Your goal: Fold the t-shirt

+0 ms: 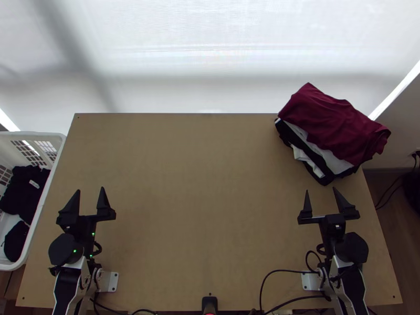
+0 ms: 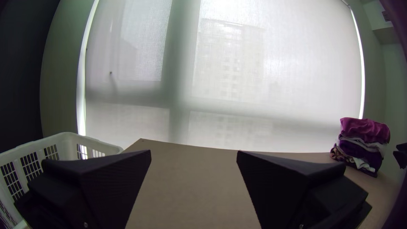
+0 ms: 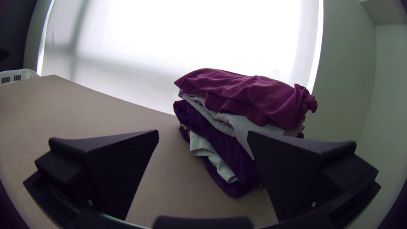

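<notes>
When looked at from above, seemed to be at the very start of the fold. Saw the left gripper (image 1: 90, 189) near the left side of the table (image 1: 199, 194), spread wide and pinching nothing. Saw the right gripper (image 1: 321, 189) on the near side of the pile (image 3: 237, 165), spread wide too, with no cloth held. Could not pick out the t-shirt for sure; guessed at the dark cloth (image 1: 23, 197), all bunched up in the white basket (image 1: 31, 134) by the table's left edge. Saw dark red cloth (image 1: 336, 123) on top of the pile, at the far right corner, and took the pile for finished work, best left alone.

Judged the next job to be a lift from the basket with the left gripper. Needed to go in from above, without bumping the rim. Needed to nip a good thick bit of just the top cloth, so as not to drag out two at once or lose a thin edge. Then needed to lift high and lay it down in the middle of the table. After that, needed both grippers, one on each side, to pull gently and smooth out the lumps before any fold.
</notes>
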